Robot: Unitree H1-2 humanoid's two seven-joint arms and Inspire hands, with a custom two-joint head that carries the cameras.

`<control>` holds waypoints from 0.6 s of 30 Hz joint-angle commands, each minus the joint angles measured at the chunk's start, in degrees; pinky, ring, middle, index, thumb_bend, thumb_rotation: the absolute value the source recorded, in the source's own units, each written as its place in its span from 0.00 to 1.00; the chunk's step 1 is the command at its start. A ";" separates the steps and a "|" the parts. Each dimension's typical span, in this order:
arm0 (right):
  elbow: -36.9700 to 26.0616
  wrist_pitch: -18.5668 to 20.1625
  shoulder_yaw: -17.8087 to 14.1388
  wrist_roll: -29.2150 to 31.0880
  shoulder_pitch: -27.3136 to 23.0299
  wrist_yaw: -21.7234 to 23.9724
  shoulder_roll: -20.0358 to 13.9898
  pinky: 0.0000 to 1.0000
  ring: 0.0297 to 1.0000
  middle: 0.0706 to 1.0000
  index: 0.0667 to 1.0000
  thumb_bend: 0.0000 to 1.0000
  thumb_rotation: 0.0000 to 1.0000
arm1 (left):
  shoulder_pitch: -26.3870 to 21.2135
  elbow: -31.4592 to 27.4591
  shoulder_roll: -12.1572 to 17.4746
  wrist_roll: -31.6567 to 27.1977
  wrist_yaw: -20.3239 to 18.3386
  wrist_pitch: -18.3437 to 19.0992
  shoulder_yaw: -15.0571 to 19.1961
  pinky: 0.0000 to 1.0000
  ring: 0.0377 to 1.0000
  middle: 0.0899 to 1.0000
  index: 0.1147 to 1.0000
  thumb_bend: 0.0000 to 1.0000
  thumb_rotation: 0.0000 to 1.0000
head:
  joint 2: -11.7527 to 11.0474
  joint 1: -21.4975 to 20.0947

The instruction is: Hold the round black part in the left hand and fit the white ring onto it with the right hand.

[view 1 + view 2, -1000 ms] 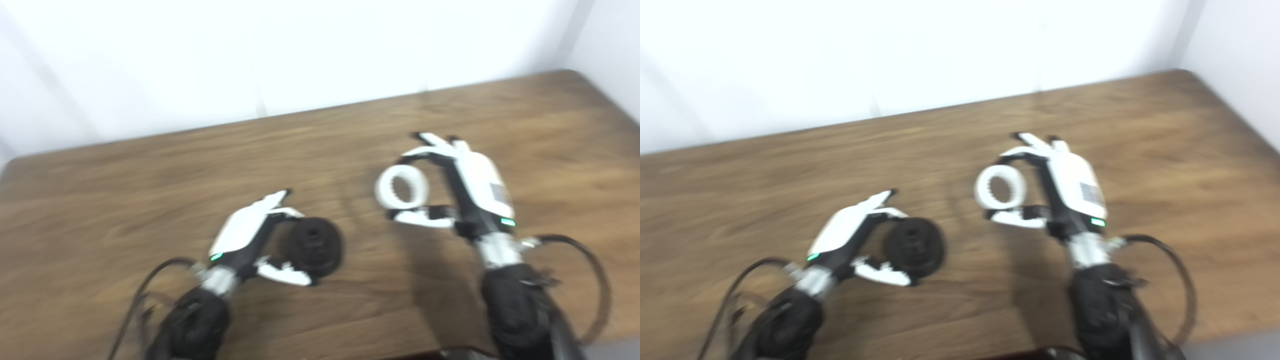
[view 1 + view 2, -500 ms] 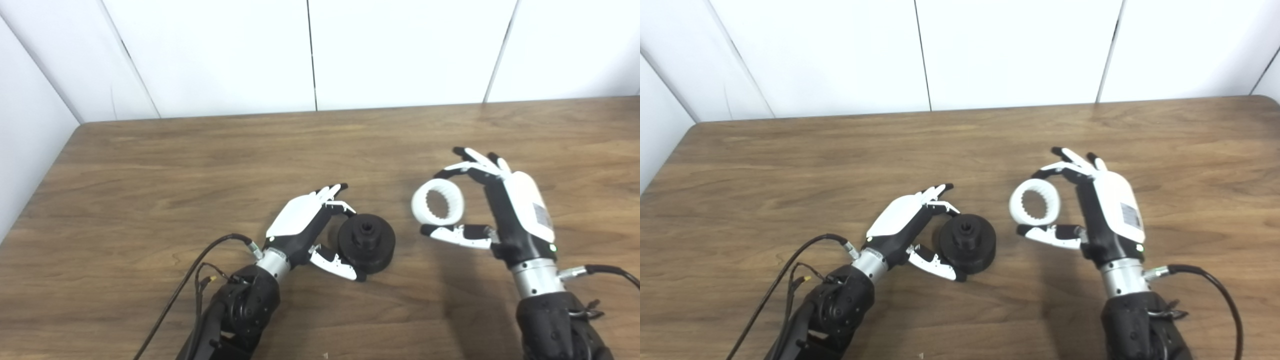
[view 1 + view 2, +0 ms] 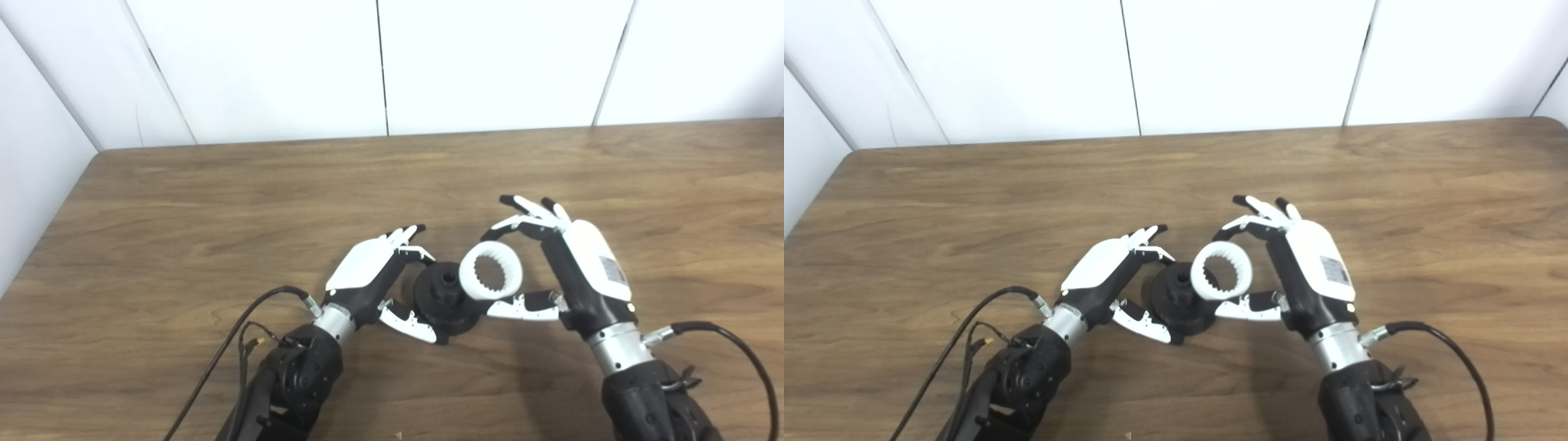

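Grained wood table (image 3: 184, 202) (faintly glossy)

A wooden table (image 3: 184, 202) against a white panelled wall (image 3: 275, 67).

We see a brown table with dark grain running left to right, its far edge meeting the wall and its far corners rounded. We count several white wall panels split by thin dark vertical seams, with angled side panels at either end.

The left hand (image 3: 373, 275) grips the round black part (image 3: 440, 299), which rests on the wooden table (image 3: 184, 202), thumb in front and fingers behind. The right hand (image 3: 569, 269) pinches the white ring (image 3: 490, 278), toothed inside, tilted and overlapping the part's right side.
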 commanded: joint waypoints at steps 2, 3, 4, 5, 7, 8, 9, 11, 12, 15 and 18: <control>-1.47 -1.97 1.13 -1.70 -1.83 0.30 1.12 0.95 0.87 0.87 0.46 0.52 0.15 | -2.50 -1.47 0.27 0.66 0.63 -0.38 0.07 1.00 1.00 1.00 0.55 0.97 0.31 | 0.07 0.03; -1.25 -2.05 1.35 -1.89 -2.01 0.34 1.24 0.95 0.87 0.87 0.46 0.52 0.15 | -2.53 -1.50 0.27 0.65 0.60 -0.36 0.07 1.00 1.00 1.00 0.55 0.97 0.31 | 0.10 0.01; -1.00 -2.14 1.57 -2.02 -2.24 0.42 1.40 0.94 0.87 0.87 0.46 0.52 0.15 | -2.56 -1.55 0.26 0.68 0.56 -0.32 0.06 1.00 1.00 1.00 0.55 0.97 0.32 | 0.10 0.01; -0.80 -2.14 1.76 -2.19 -2.46 0.59 1.55 0.94 0.87 0.87 0.46 0.52 0.15 | -2.59 -1.59 0.25 0.73 0.55 -0.27 0.04 1.00 1.00 1.00 0.55 0.97 0.32 | 0.16 -0.01; -0.38 -1.87 2.14 -2.65 -2.99 1.09 1.84 0.95 0.87 0.87 0.46 0.52 0.15 | -2.60 -1.63 0.24 0.73 0.59 -0.33 0.04 1.00 1.00 1.00 0.55 0.97 0.32 | 0.16 -0.01; -0.25 -1.80 2.22 -2.74 -3.18 1.31 1.92 0.95 0.87 0.87 0.46 0.52 0.15 | -2.59 -1.71 0.23 0.79 0.57 -0.32 -0.01 1.00 1.00 1.00 0.55 0.97 0.33 | 0.26 0.05; -0.17 -1.77 2.26 -2.78 -3.29 1.46 1.96 0.95 0.87 0.87 0.46 0.52 0.15 | -2.58 -1.77 0.23 0.84 0.55 -0.30 -0.04 1.00 1.00 1.00 0.55 0.97 0.33 | 0.26 0.05; 0.41 -1.96 2.41 -2.74 -3.84 1.70 2.00 0.96 0.87 0.87 0.46 0.52 0.15 | -2.59 -1.87 0.18 0.91 0.42 -0.16 -0.10 1.00 1.00 1.00 0.55 0.97 0.33 | 0.32 0.18; 0.68 -1.91 2.48 -2.79 -4.09 1.88 1.99 0.96 0.87 0.87 0.46 0.52 0.15 | -2.60 -1.86 0.20 1.01 0.43 -0.21 -0.16 1.00 1.00 1.00 0.55 0.97 0.34 | 0.32 0.18; 1.44 -1.90 2.56 -2.78 -4.53 1.97 2.02 0.97 0.87 0.87 0.46 0.52 0.15 | -2.53 -1.80 0.12 1.06 0.48 -0.30 -0.19 1.00 1.00 1.00 0.55 0.97 0.33 | 0.32 0.18; 2.40 -1.83 2.48 -2.75 -5.16 2.03 2.02 0.97 0.87 0.87 0.46 0.52 0.15 | -2.47 -1.82 0.03 0.62 0.46 -0.39 -0.05 1.00 1.00 1.00 0.55 0.98 0.32 | 0.49 0.28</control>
